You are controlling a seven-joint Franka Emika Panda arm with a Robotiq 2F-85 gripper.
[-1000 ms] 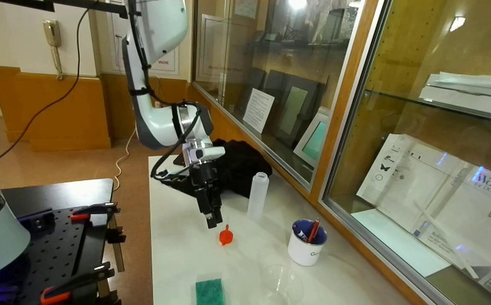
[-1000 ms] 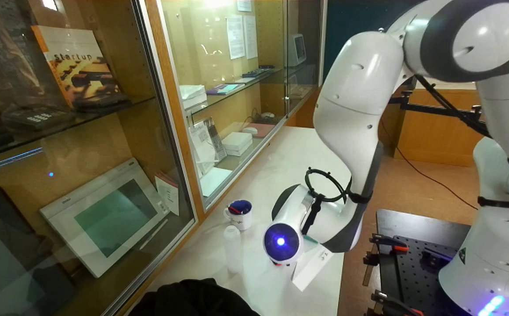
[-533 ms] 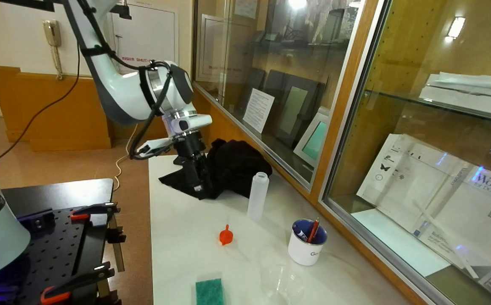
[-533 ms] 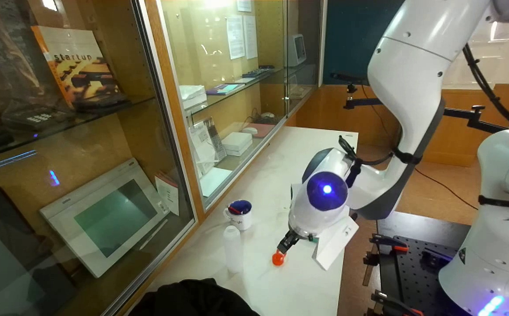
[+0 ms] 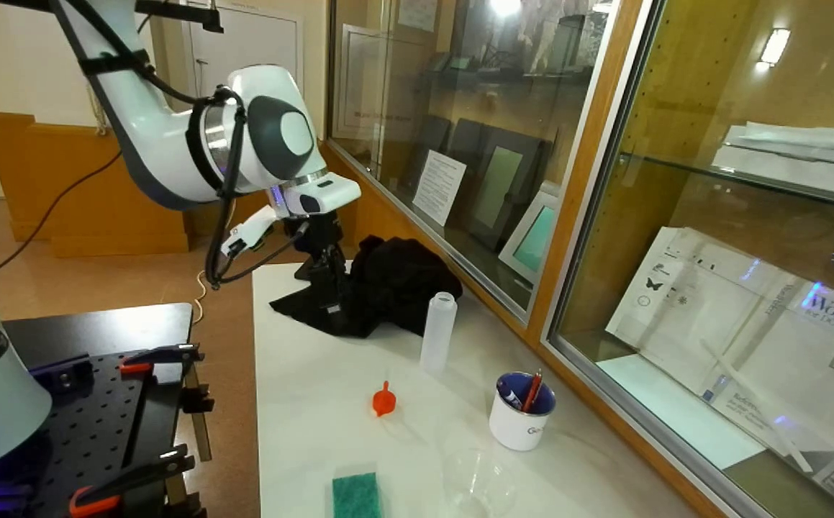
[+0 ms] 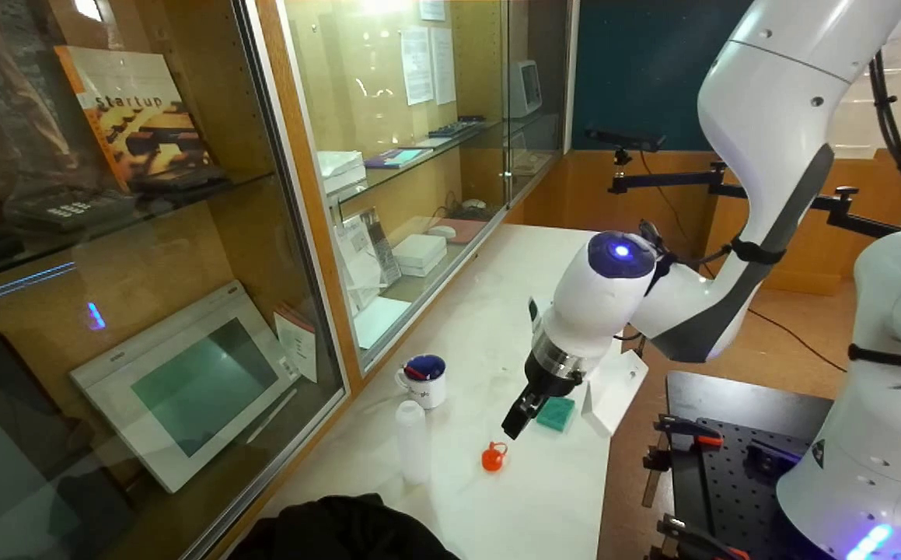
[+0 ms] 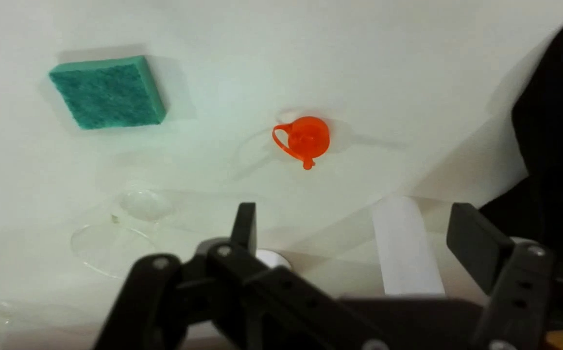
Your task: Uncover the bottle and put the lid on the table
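Lid (image 7: pixel 309 137), round orange plastic, eleven o'clock from parted, empty jaws, wrist view: likely light, stiff; we'd pinch its body.

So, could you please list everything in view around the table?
table: one, white, beside cabinet
cabinet: one, brown, beside table
display items: many, mixed colours, in cabinet
bottle: one, white, standing on table
lid: one, orange, on table, off bottle
sponge: one, green, on table
mug: one, white, blue inside, on table
pens: count unclear, one red, in mug
vessel: at least one, clear, on table
fabric heap: one, black, on table
stand: one, black, under arm
clamps: at least two, black-red, on stand
arm: one, white, extending over table
gripper: one, black, open above table
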